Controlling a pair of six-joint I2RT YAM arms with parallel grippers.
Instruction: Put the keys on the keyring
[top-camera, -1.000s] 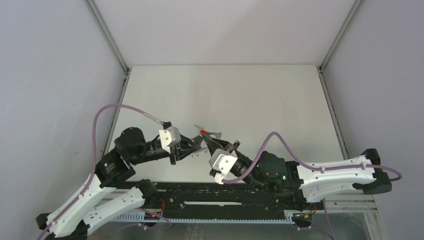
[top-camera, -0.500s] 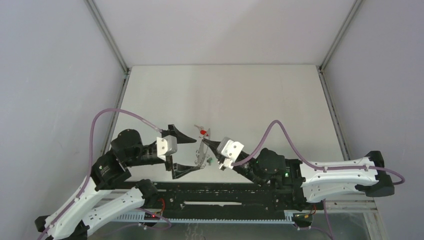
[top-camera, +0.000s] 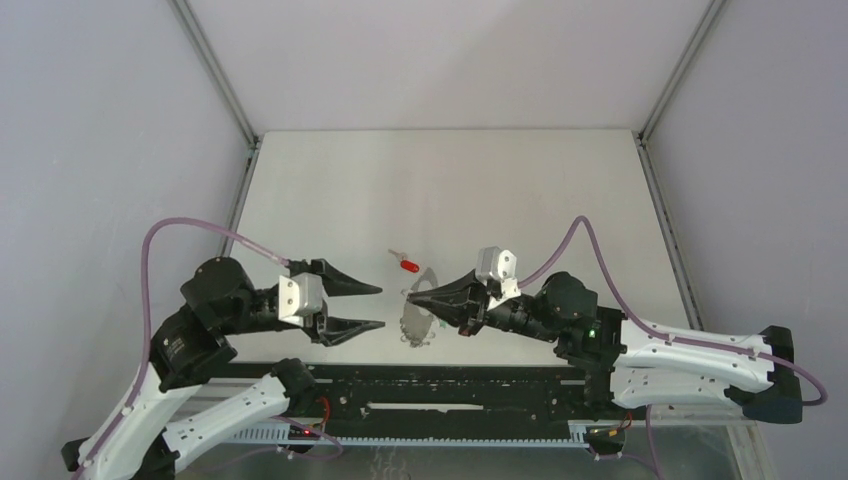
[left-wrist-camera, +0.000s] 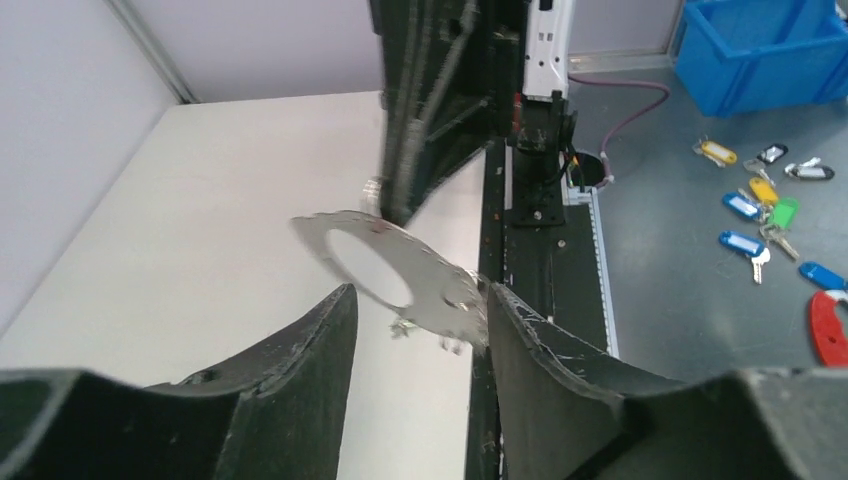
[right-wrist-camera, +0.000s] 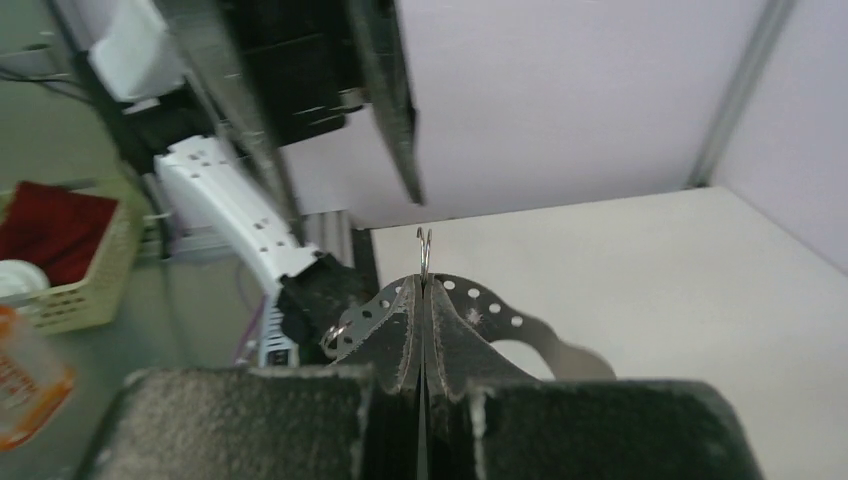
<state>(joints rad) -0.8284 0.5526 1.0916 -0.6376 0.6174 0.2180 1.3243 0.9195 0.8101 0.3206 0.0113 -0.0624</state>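
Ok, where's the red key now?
In the top view the red key lies on the table mid-width, just beyond the right gripper pinching the keyring.

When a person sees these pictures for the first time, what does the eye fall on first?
First comes the shiny keyring, a flat silver plate with a big hole and small perforations, held up near the table's front edge by the shut right gripper. Facing it, the left gripper stands open and empty. Just beyond them, a small red-headed key lies on the pale table.
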